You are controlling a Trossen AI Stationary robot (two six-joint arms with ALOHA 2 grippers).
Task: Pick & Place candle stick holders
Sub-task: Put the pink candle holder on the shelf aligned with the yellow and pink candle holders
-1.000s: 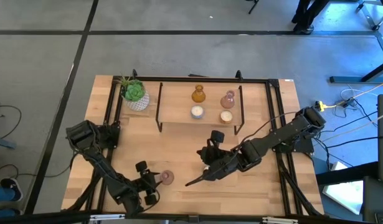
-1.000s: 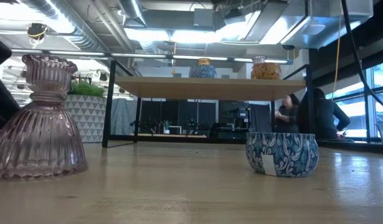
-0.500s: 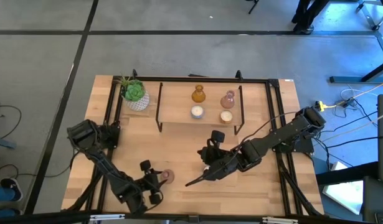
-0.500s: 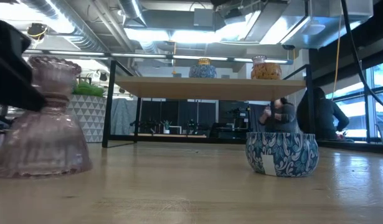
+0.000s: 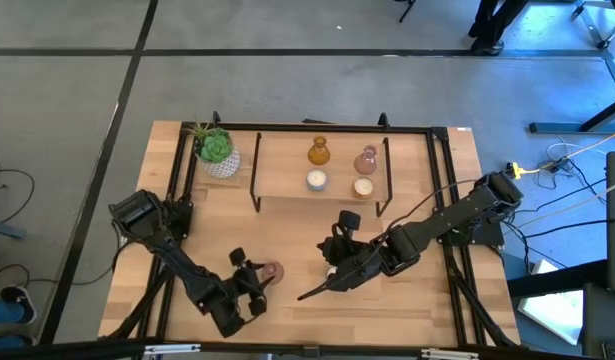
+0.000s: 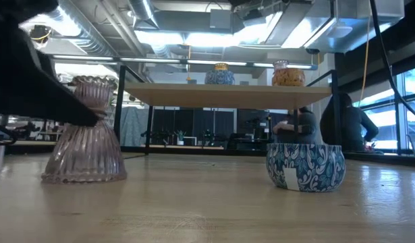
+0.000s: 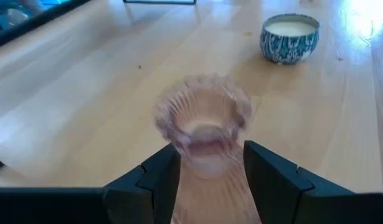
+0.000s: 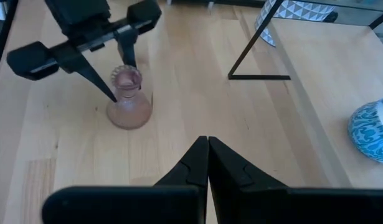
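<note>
The left hand (image 5: 255, 283) grips the neck of a pink candle stick holder (image 5: 270, 272), which stands upright on the desk (image 5: 297, 225) near its front edge. The right hand (image 5: 309, 293) waits just beside it, fingers pressed together and holding nothing, near a blue patterned candle tin (image 6: 305, 166).

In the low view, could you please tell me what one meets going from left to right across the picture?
Left gripper → pink glass candle stick holder → blue patterned candle tin → person in the room behind.
</note>
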